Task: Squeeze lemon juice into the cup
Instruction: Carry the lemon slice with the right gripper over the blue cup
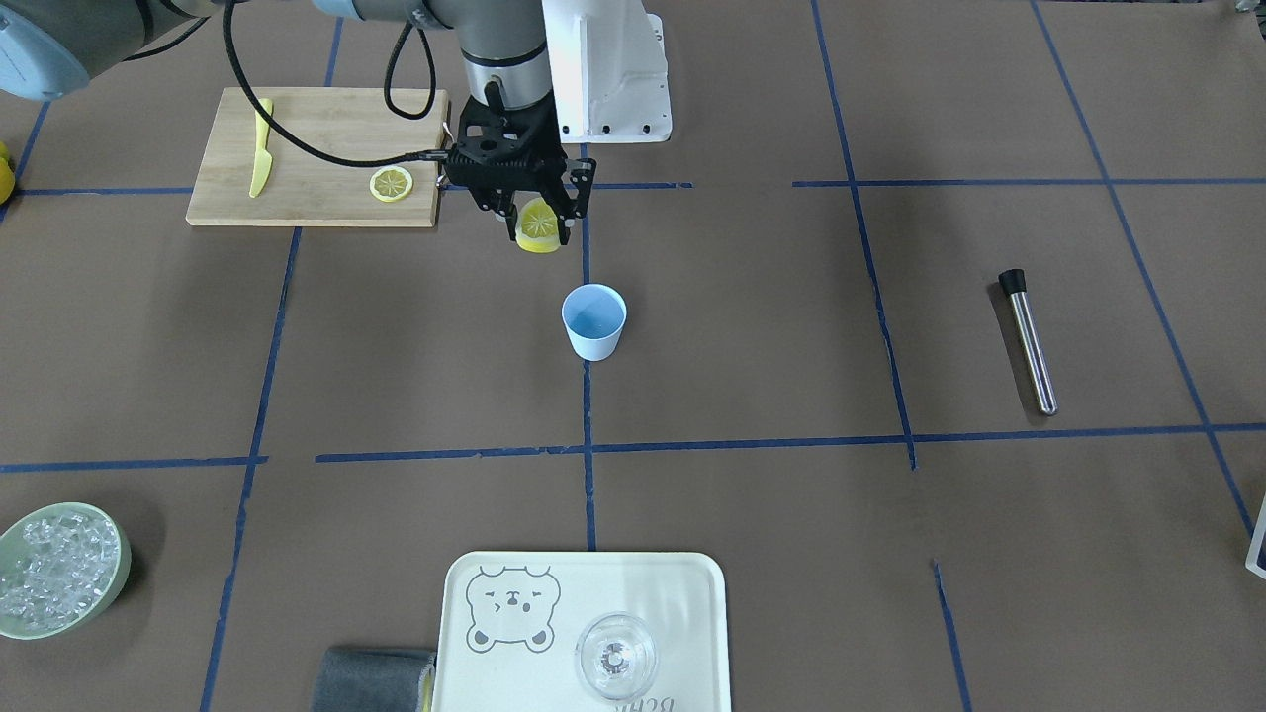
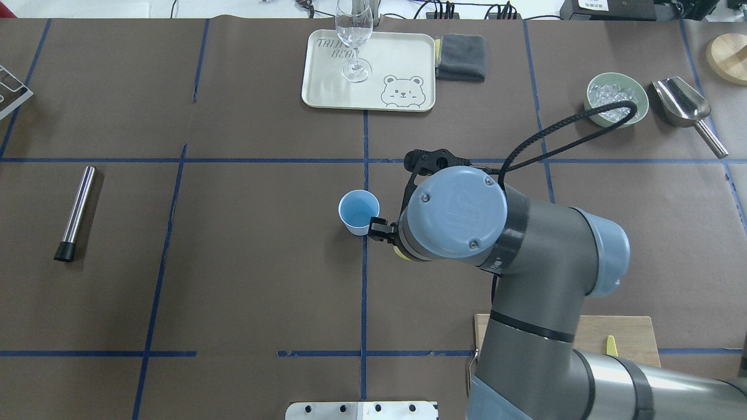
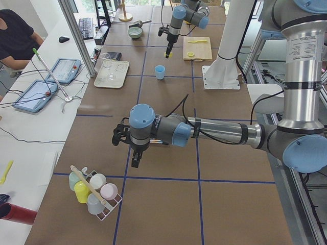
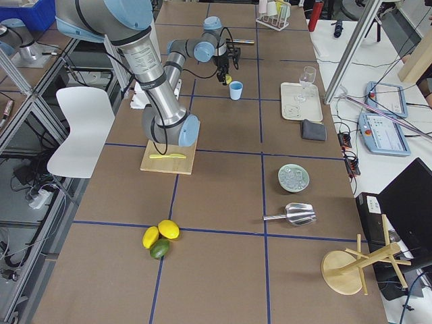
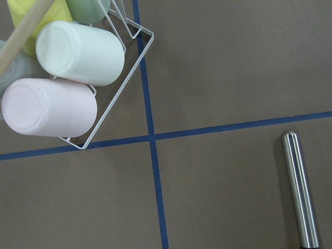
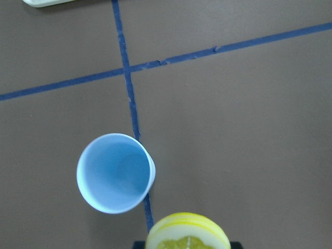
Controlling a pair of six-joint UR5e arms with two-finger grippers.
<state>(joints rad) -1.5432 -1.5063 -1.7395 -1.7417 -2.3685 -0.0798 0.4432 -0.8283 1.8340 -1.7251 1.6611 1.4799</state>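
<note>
Right gripper (image 1: 537,222) clamped on the lemon (image 1: 540,225), carried clear of the table (image 1: 791,346) and just short of the cup (image 1: 593,318) — not over its mouth yet, so squeezing here would miss (left gripper (image 3: 135,159) well apart, open)

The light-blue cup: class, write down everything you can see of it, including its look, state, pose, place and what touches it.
The cup is small, light blue, tapered and handleless, with a matte plastic look. It stands upright, mouth open upward, and looks empty. It sits on the brown table covering, its base over a blue tape line. Only the table touches it. The right hand holds a lemon slice raised beside it, on the robot's side, not above its mouth.
</note>
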